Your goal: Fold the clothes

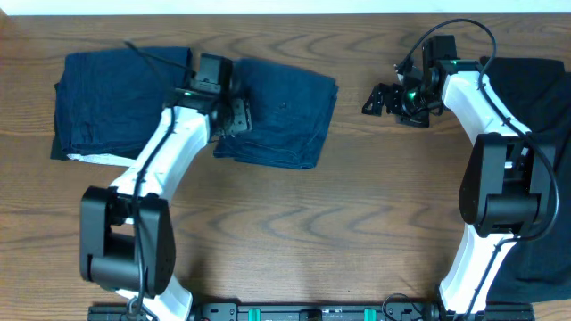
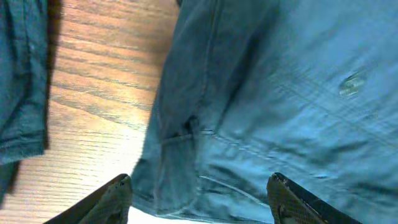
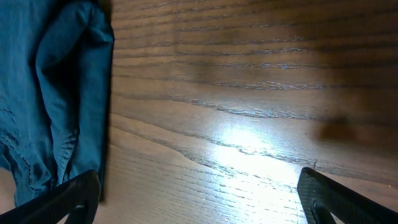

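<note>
Item: my left gripper [image 1: 234,114] [image 2: 199,196]. Jaws spread wide, clasping nothing, poised over the left edge of the denim-like navy garment [image 1: 285,111] [image 2: 280,93]. Whether my tips touch the cloth I cannot tell

Item: that garment. It lies at the middle rear of the wooden table [image 1: 312,223], with a stitched seam and a belt loop below me

Item: folded navy garment [image 1: 116,107] [image 2: 22,81]. At the table's left rear, just beside the first, bare wood between them

Item: my right gripper [image 1: 379,98] [image 3: 199,199]. Jaws released, held wide above bare wood, right of the denim-like piece

Item: black garment [image 1: 540,116]. It lies along the table's right edge
</note>
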